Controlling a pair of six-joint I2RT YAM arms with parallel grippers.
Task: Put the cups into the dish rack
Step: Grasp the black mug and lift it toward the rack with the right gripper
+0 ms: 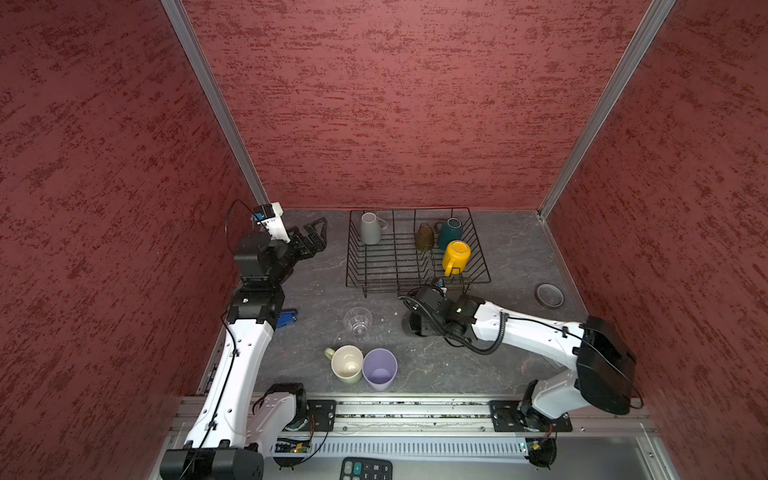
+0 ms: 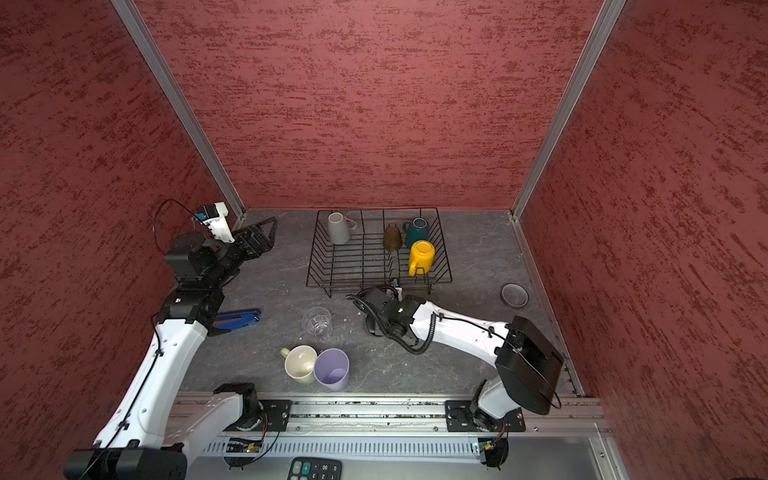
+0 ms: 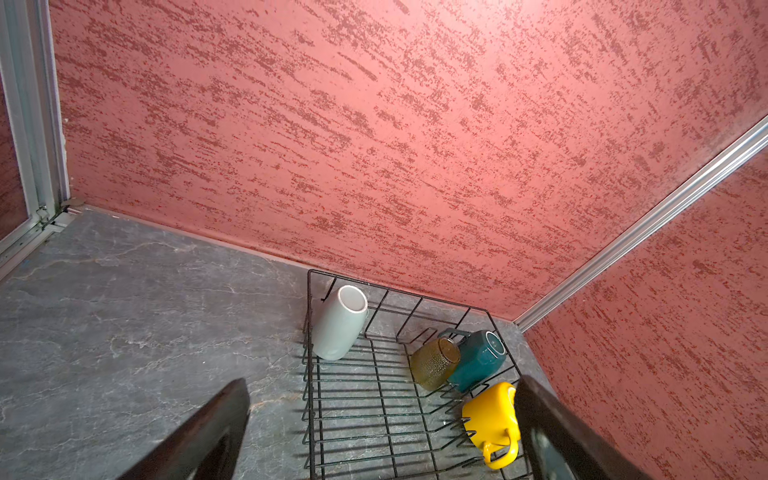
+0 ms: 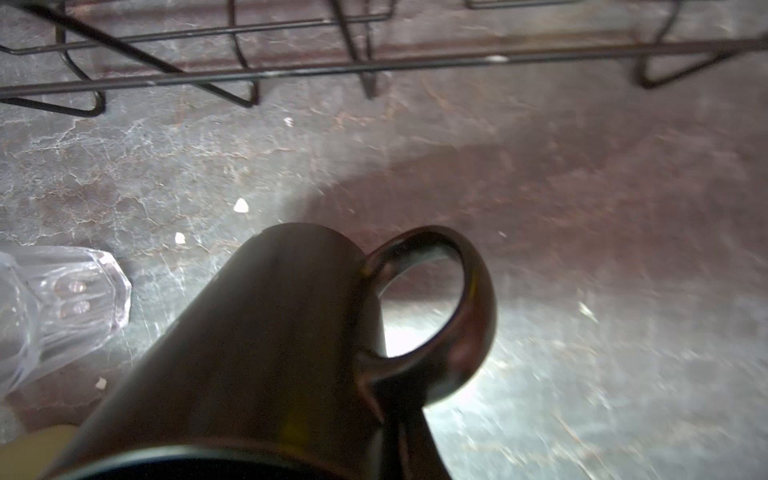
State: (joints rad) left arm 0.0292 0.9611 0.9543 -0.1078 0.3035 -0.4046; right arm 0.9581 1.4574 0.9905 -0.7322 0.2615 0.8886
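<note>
Right tool is clamped tight on the rim of the glossy black ceramic mug, beside its handle. The mug sits just in front of the black wire dish rack; we can't tell whether it's lifted off the grey stone-look bench. Left tool gapes wide and empty, left of the rack. In the rack we see the matte grey mug, brown textured mug, teal mug and yellow mug. On the bench are the clear faceted glass, and the pale-green mug just beside the lilac tumbler.
</note>
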